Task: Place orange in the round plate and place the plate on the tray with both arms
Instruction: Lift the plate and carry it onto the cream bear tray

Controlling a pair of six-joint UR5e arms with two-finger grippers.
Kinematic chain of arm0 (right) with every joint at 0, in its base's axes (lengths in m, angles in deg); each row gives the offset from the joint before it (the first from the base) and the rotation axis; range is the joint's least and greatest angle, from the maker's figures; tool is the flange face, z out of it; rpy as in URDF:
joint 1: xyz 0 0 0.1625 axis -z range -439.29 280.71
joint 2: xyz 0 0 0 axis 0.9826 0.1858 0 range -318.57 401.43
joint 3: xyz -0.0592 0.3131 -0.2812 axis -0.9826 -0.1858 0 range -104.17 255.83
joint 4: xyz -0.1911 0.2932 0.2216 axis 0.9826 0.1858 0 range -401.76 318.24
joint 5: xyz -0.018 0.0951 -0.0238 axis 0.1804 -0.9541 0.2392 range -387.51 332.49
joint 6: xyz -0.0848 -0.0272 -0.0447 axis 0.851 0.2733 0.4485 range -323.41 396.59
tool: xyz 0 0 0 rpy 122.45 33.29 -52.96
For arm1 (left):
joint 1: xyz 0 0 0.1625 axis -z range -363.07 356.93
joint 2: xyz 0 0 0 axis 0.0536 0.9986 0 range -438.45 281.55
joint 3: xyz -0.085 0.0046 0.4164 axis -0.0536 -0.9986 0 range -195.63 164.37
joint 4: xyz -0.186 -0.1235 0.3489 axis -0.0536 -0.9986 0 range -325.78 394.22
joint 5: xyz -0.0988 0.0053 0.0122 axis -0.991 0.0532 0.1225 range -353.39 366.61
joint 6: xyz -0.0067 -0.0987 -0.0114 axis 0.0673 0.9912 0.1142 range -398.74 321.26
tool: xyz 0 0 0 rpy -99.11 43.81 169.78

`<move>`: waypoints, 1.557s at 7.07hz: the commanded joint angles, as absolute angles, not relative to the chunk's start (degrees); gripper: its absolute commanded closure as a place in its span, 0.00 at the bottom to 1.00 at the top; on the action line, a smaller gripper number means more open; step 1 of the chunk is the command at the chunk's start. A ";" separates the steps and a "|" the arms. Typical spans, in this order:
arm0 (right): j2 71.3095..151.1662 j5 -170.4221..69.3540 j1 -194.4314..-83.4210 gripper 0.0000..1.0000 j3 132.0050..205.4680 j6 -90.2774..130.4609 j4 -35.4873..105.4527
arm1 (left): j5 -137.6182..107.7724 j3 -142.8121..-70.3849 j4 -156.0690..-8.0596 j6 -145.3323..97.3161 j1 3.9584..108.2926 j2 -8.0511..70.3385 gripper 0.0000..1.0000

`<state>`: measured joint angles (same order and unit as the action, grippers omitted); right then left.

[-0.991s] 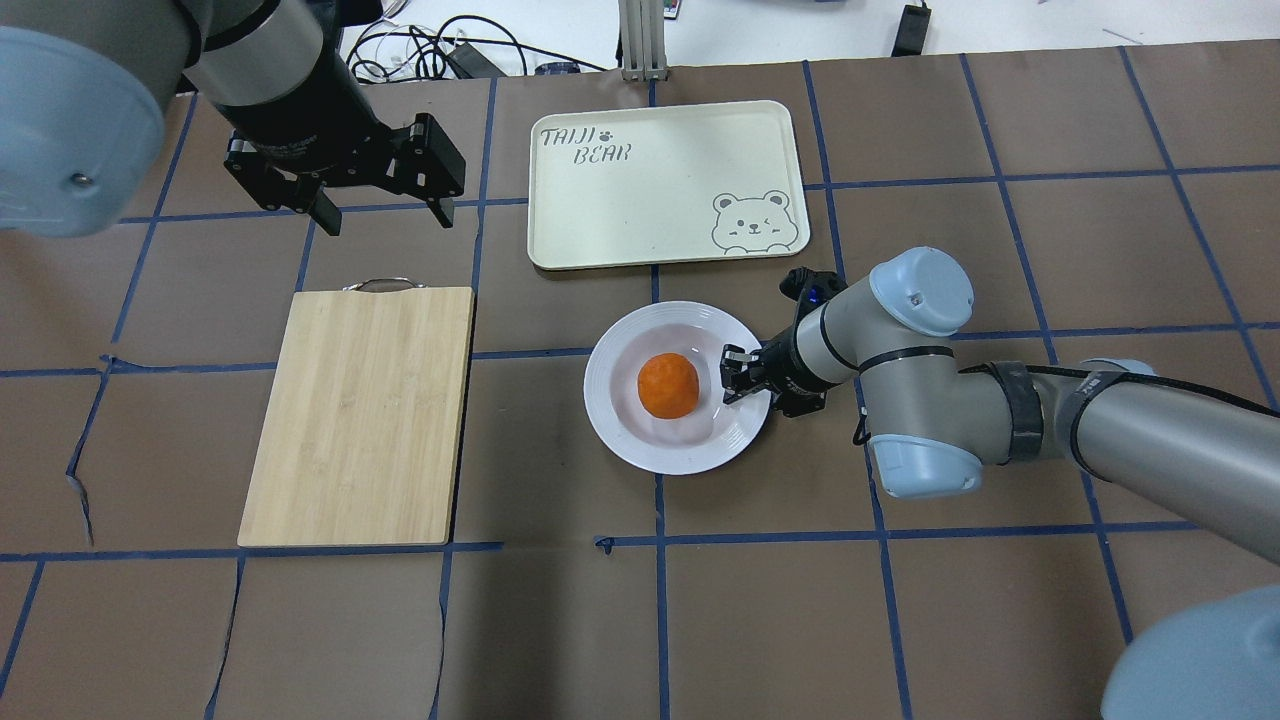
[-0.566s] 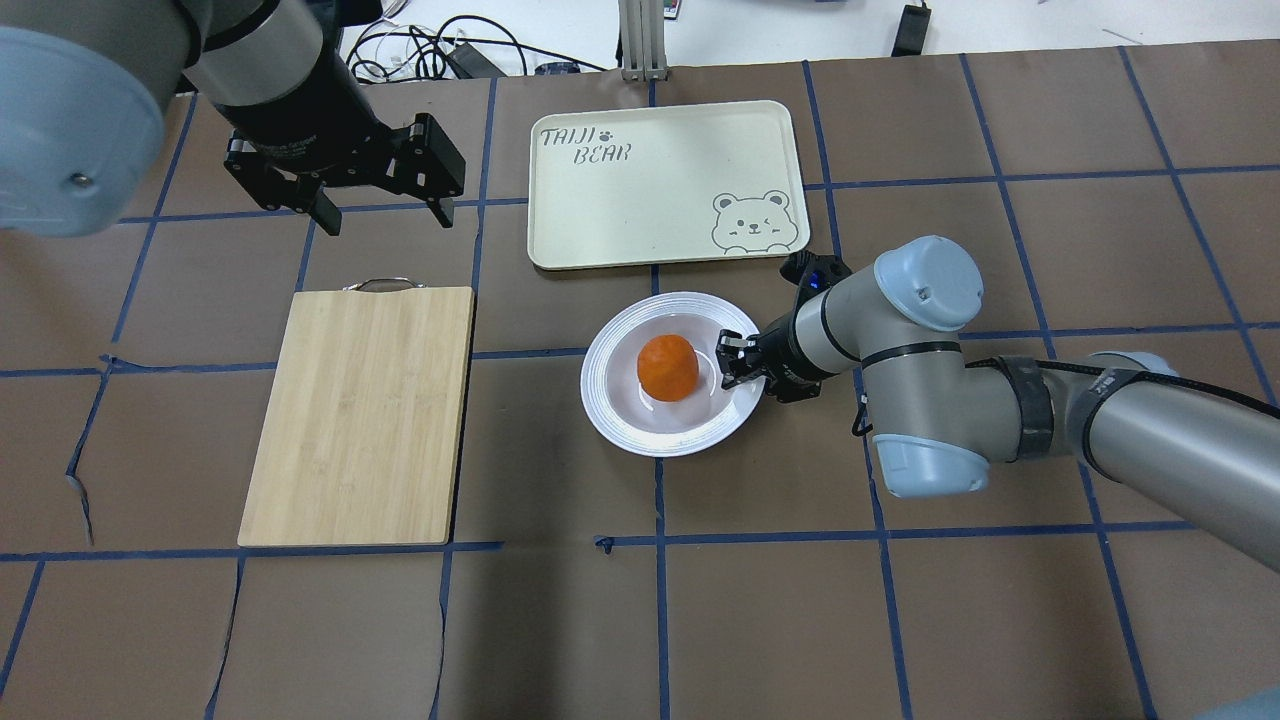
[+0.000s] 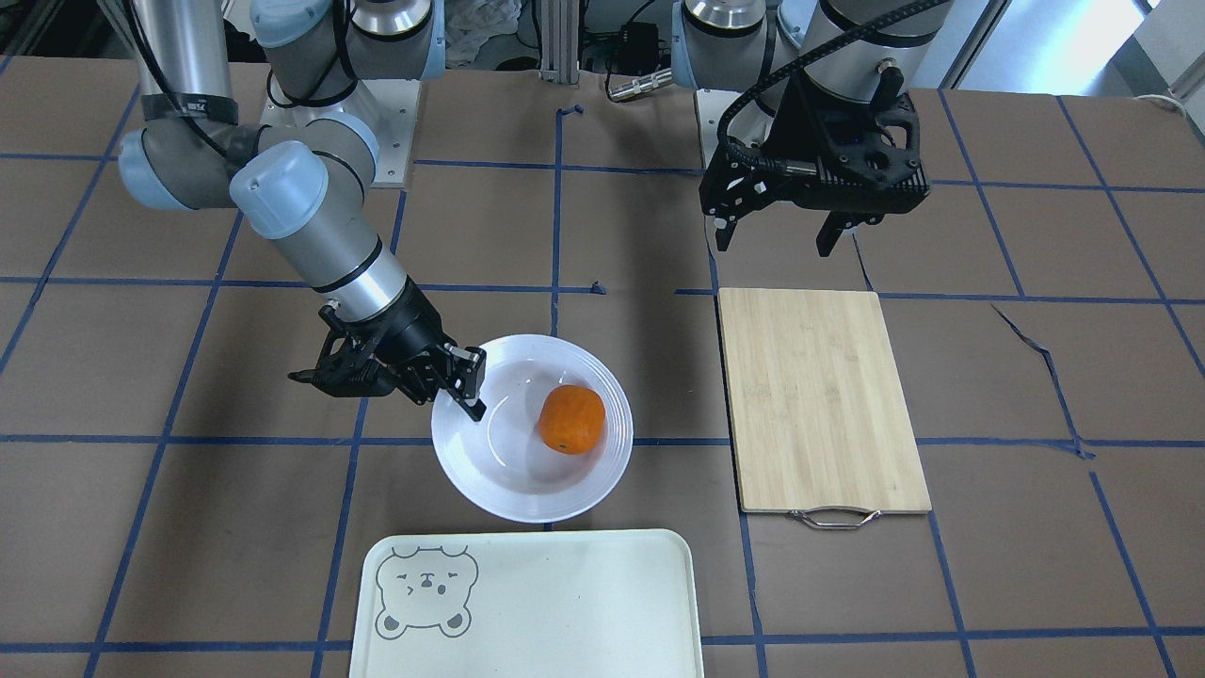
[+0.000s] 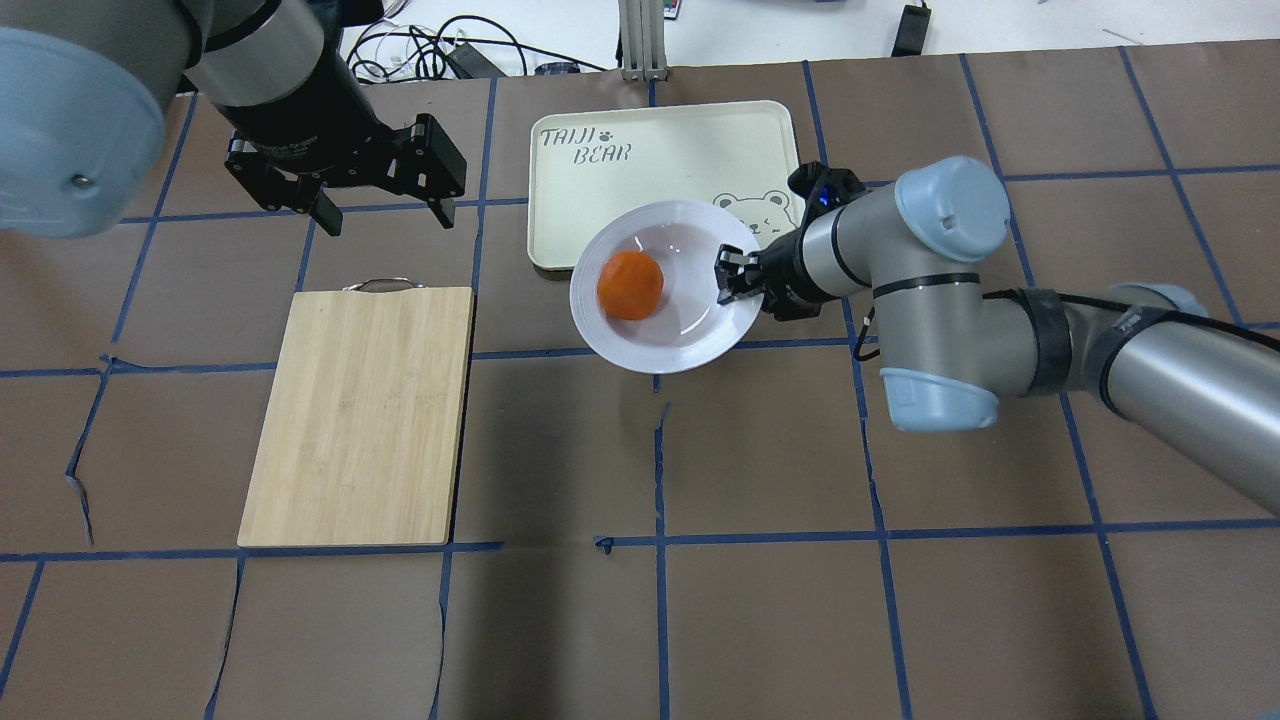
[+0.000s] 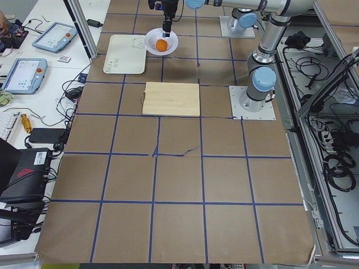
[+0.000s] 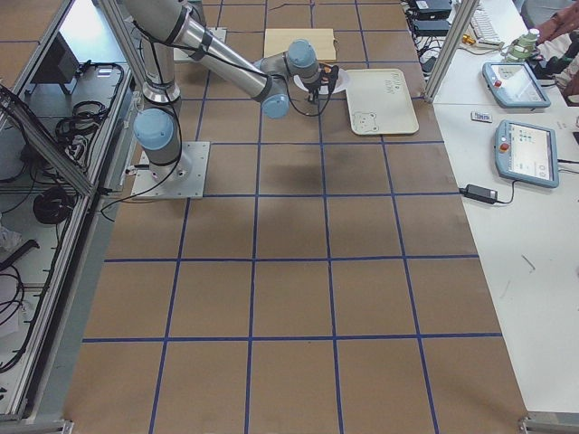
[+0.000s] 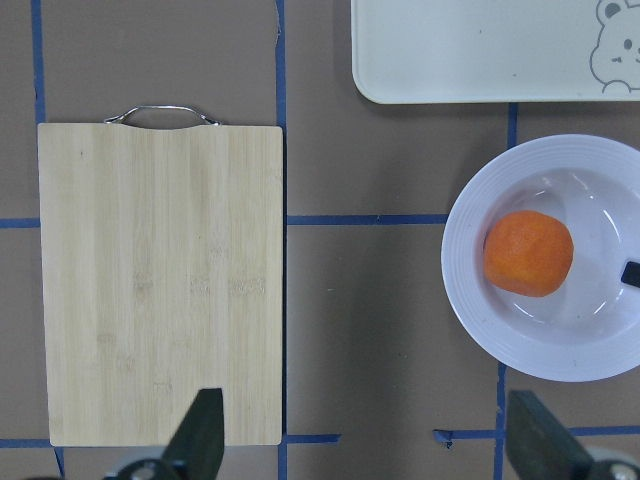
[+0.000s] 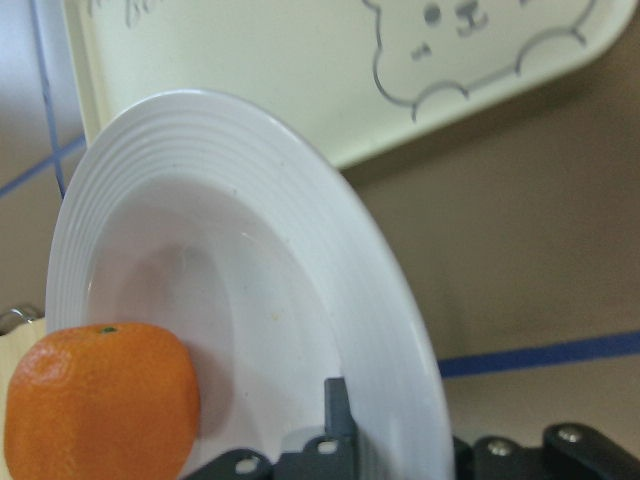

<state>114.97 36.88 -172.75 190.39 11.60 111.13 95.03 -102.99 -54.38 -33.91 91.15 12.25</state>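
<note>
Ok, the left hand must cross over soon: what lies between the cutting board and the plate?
Nothing: between the cutting board and the plate is only brown table covering with blue tape lines, as the front-facing and left wrist views show.

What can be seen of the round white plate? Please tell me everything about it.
The round plate is plain glossy white and looks ceramic, with a wide ridged rim and a shallow well. The orange lies in the well, on the side away from the right tool, which pinches the rim. The plate seems lifted off the table and slightly tilted. It is by the near edge of the tray, not resting on it yet.
</note>
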 commanded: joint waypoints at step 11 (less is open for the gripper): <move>89.06 34.89 -169.91 0.15 161.87 4.87 109.76 | 95.03 -102.99 -54.38 -33.90 91.15 12.25 0.00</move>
<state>88.45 34.91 -169.91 161.61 5.11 109.62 95.03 -102.99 -54.38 -33.90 91.15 12.25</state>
